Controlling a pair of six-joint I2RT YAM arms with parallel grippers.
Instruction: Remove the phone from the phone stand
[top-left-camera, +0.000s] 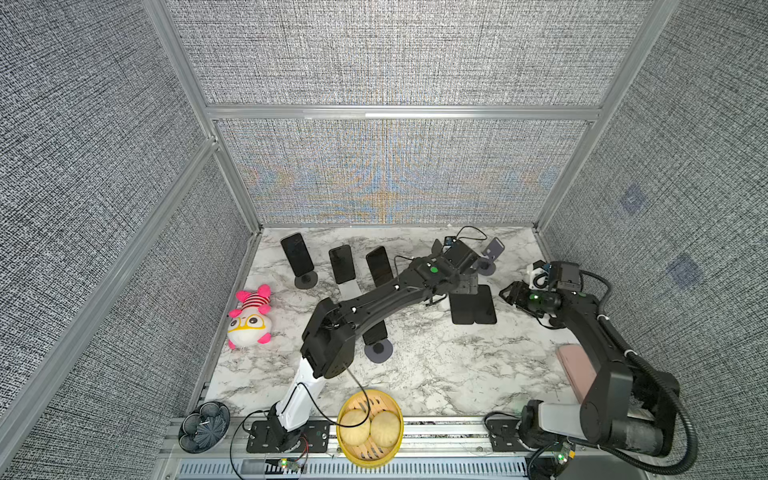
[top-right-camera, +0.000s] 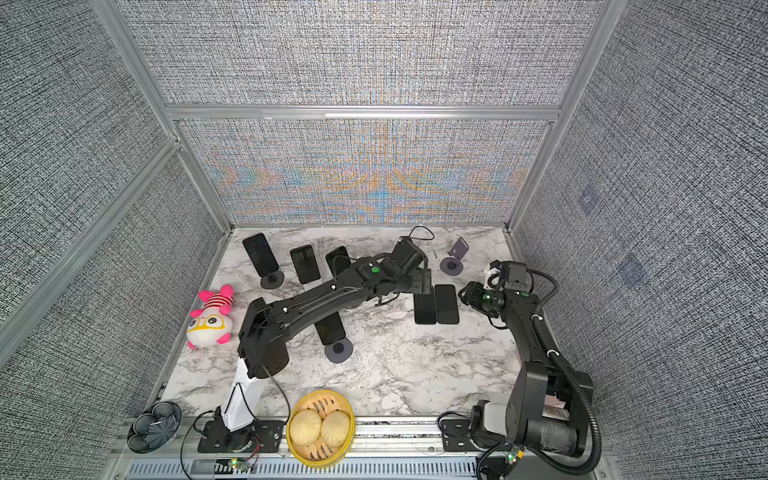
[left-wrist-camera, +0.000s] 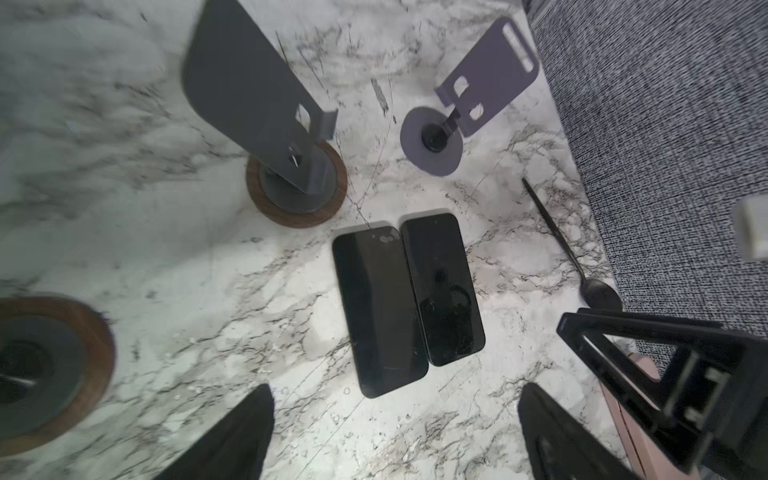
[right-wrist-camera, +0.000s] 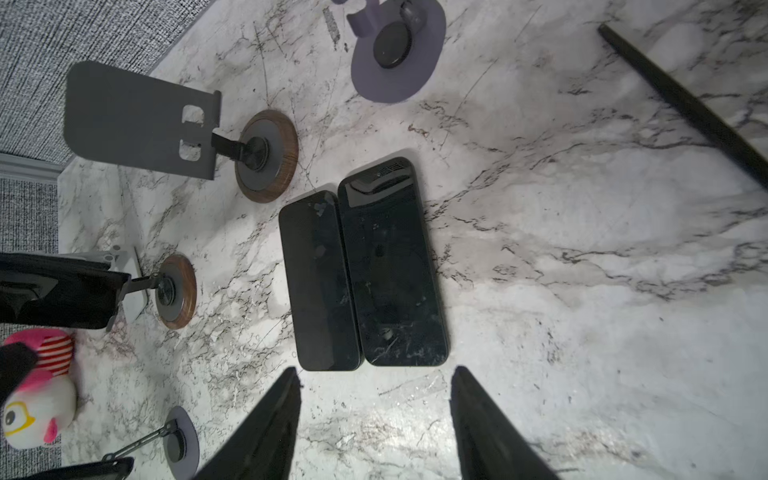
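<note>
While one black phone (left-wrist-camera: 380, 311) lies flat on the marble table (left-wrist-camera: 208, 270) just beside a second phone (left-wrist-camera: 442, 291), the left gripper (left-wrist-camera: 397, 399) and right gripper (right-wrist-camera: 374, 370) hang open, empty.

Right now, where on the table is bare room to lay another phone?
The widest free patch of the table lies in front of the two flat phones, between the bamboo steamer and the pink object. A smaller patch lies in front of the plush toy. The back row of phone stands is crowded.
</note>
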